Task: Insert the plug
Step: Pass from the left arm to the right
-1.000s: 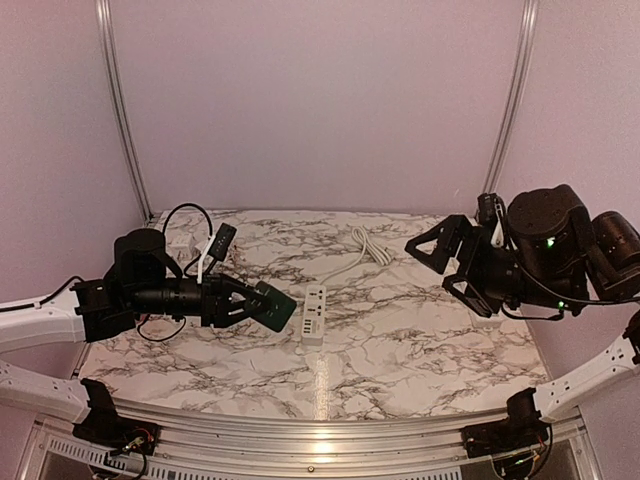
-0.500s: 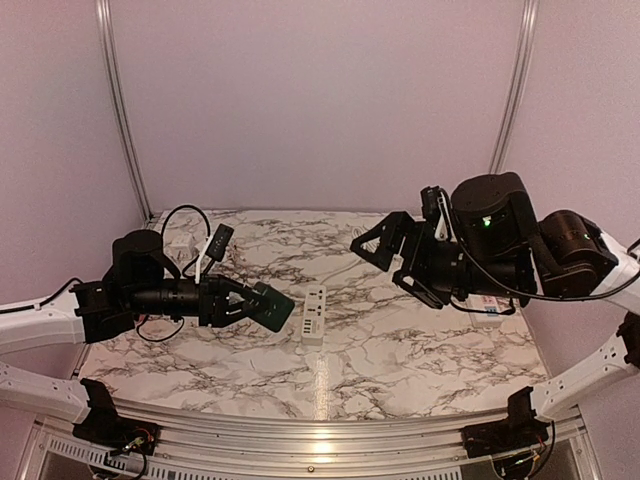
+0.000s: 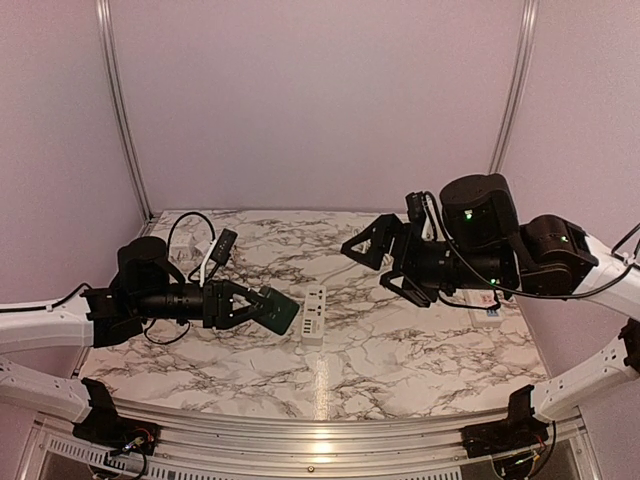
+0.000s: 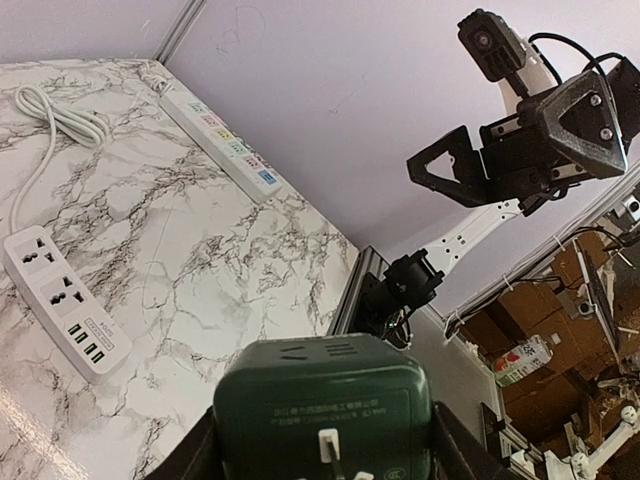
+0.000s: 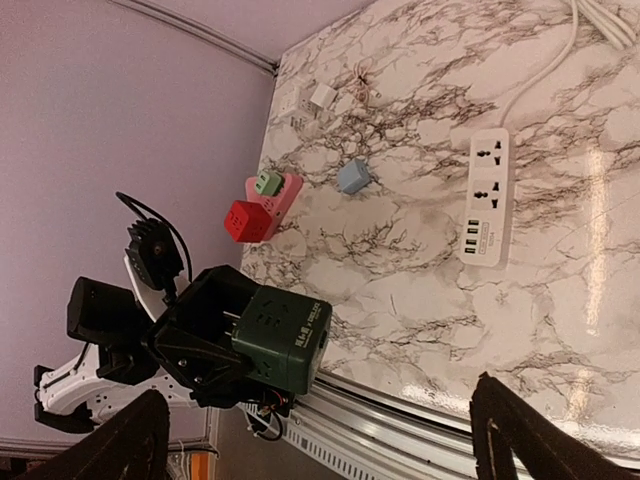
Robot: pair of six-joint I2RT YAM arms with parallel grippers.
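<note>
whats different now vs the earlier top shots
The right gripper, jaws wide open and holding nothing, swung in from the right edge toward the middle of the table, ending up above it to the right of the white power strip. The left gripper stayed put, clamped on the green plug; the strip did not move.

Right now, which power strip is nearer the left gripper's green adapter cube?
The short white strip with two sockets and USB ports, just beyond the green adapter cube; the long strip with coloured markings lies along the right wall.
</note>
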